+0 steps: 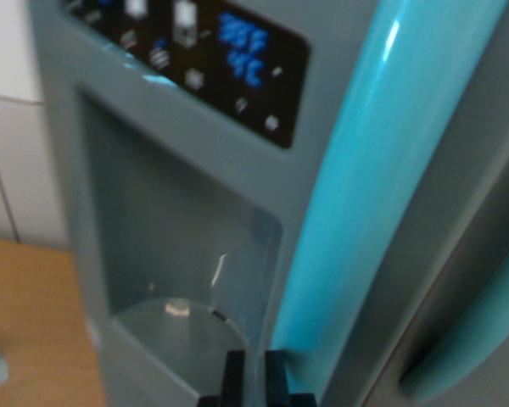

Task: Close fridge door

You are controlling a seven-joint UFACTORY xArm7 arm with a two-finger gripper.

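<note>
Hand (254, 377) against fridge door (195, 246).

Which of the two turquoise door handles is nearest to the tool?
The long handle just above the tool; the other handle sits at the lower right corner.

A single wrist camera looks from very close at the fridge door (187, 280), tilted so the door leans toward one o'clock. The dispenser recess (178, 254) fills the centre, the control panel (195, 51) at eleven o'clock, the gripper (254, 377) at six o'clock.
</note>
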